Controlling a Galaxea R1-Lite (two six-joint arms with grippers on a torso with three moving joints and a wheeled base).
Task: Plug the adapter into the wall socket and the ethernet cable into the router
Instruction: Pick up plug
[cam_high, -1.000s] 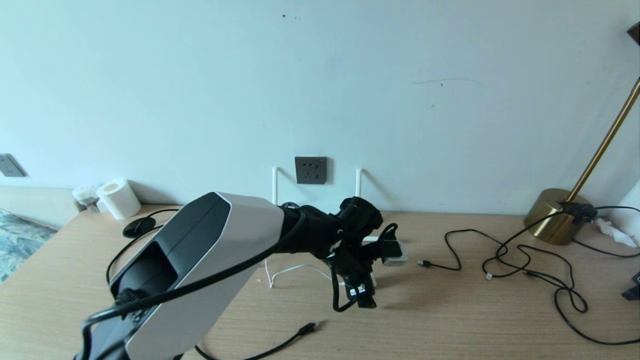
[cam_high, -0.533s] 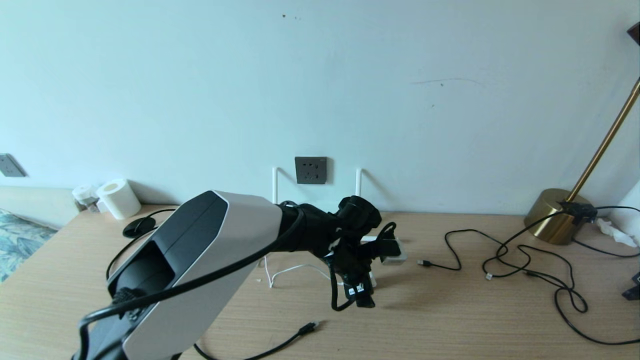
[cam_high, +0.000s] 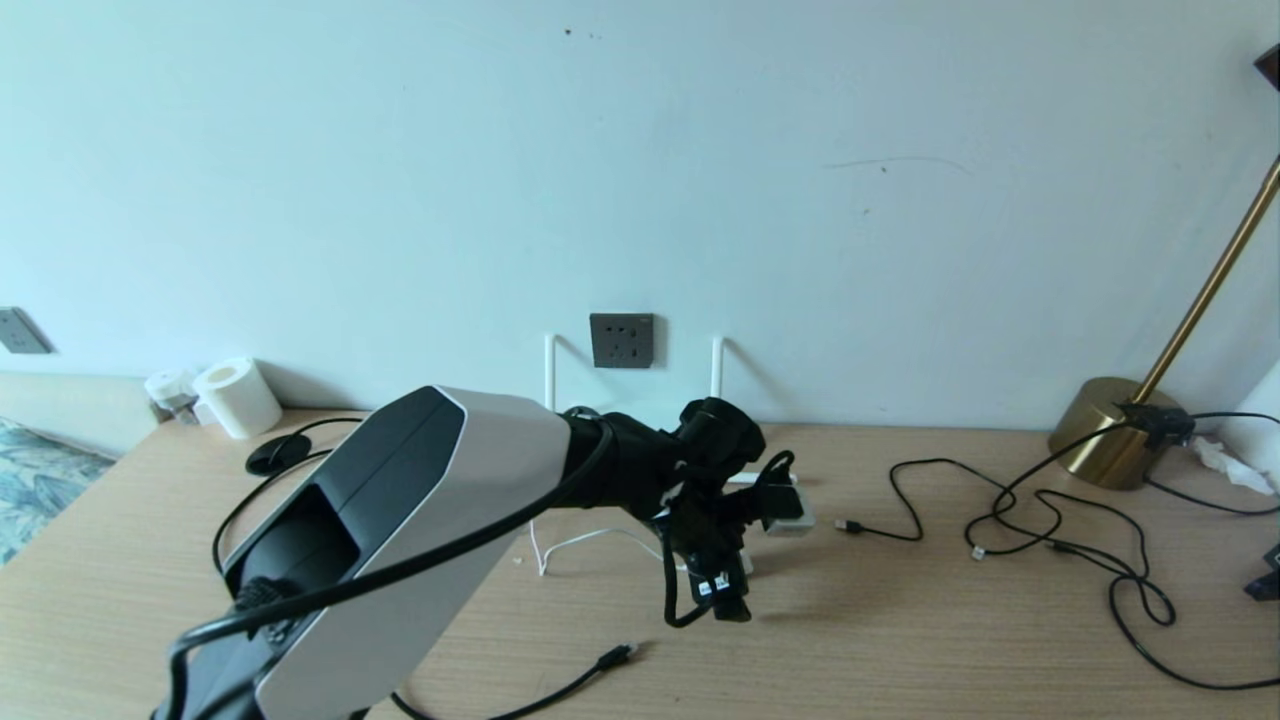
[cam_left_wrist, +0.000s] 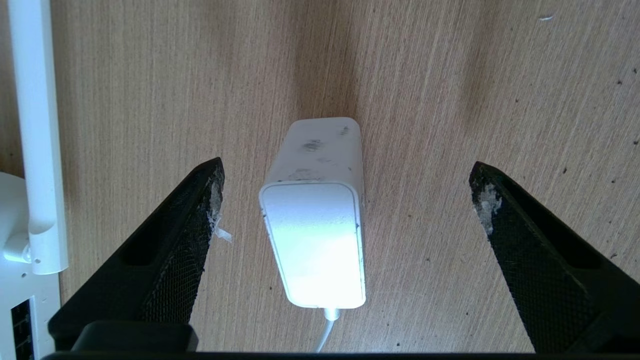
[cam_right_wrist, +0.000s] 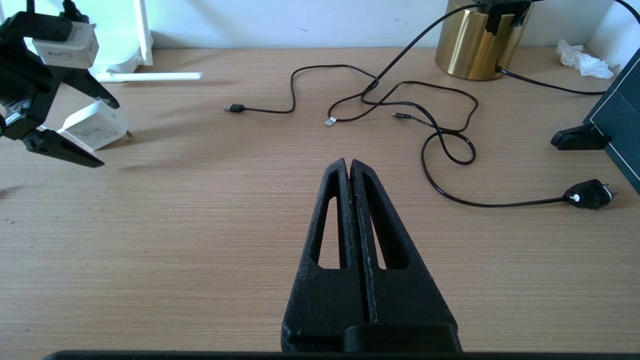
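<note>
The white adapter (cam_left_wrist: 315, 215) lies on the wooden desk between the wide-open fingers of my left gripper (cam_left_wrist: 347, 174), nearer one finger and touching neither. Its thin white cord (cam_high: 580, 540) trails toward the wall. In the right wrist view the adapter (cam_right_wrist: 92, 127) shows under that gripper. The dark grey wall socket (cam_high: 621, 340) is on the wall behind. The router (cam_left_wrist: 15, 300) is mostly hidden by my left arm; two white antennas (cam_high: 716, 365) stand up beside the socket. The ethernet cable plug (cam_high: 618, 655) lies near the desk's front. My right gripper (cam_right_wrist: 350, 165) hovers shut and empty over bare desk.
Thin black USB cables (cam_high: 1000, 520) loop across the right of the desk toward a brass lamp base (cam_high: 1105, 435). A toilet roll (cam_high: 238, 397) stands at the back left. A dark box (cam_right_wrist: 620, 120) and a crumpled tissue (cam_right_wrist: 582, 62) sit at the far right.
</note>
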